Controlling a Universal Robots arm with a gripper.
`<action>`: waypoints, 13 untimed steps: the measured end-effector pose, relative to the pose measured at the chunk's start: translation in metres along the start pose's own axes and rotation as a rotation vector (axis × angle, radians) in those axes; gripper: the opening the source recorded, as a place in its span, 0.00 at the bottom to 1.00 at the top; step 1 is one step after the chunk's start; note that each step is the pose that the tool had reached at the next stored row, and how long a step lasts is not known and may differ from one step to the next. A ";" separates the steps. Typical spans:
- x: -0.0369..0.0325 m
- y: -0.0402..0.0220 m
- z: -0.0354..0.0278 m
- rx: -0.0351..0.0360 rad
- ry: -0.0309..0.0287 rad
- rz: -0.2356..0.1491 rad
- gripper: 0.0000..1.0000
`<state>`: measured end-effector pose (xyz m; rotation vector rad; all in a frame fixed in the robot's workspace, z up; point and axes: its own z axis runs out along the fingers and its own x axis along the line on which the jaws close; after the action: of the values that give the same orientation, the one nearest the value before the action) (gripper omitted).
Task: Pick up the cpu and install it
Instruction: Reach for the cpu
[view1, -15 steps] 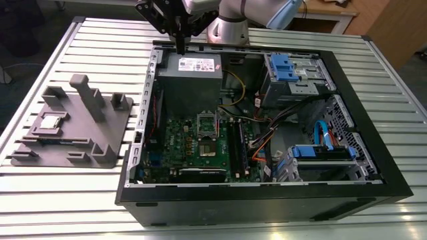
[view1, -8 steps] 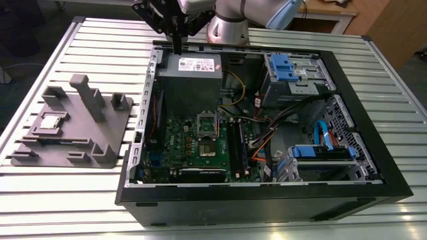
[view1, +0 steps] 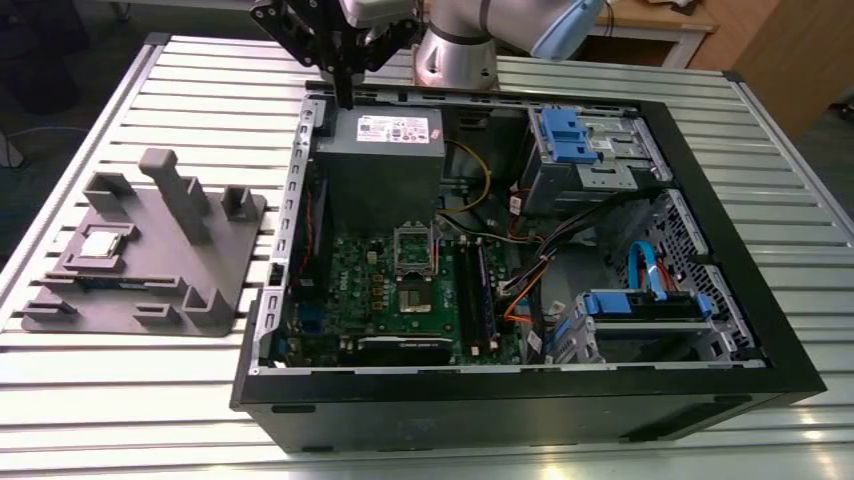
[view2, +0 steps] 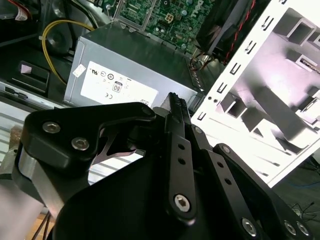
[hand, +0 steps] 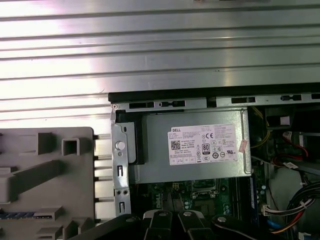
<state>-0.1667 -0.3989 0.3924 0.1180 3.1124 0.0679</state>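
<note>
The cpu (view1: 107, 243), a small pale-edged square chip with a silvery top, lies in a recess of the grey fixture (view1: 200, 270) on the table, at the exterior view's left of the open computer case (view1: 747, 300). On the green motherboard, the socket (view1: 415, 250) stands bare. My gripper (view1: 343, 98) hangs shut and holds nothing above the case's far edge, by the grey power supply (view1: 380, 150), well away from the cpu. In the second wrist view the black gripper (view2: 175, 100) has its fingers together above the power supply (view2: 130, 70).
Blue drive cages (view1: 581, 140) and bundled cables (view1: 534, 270) fill the case's right side in the exterior view. Long black memory sticks (view1: 474, 290) stand beside the socket. The fixture has tall upright posts (view1: 167, 185). A slatted metal table (view1: 134, 400) carries everything.
</note>
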 end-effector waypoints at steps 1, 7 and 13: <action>0.0008 -0.0001 0.0000 -0.0001 0.0000 0.000 0.10; 0.0078 -0.0006 -0.0001 -0.0001 0.0001 0.000 0.10; 0.0139 -0.0010 -0.0002 -0.0002 0.0000 0.000 0.10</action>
<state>-0.1806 -0.3989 0.3922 0.1179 3.1124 0.0683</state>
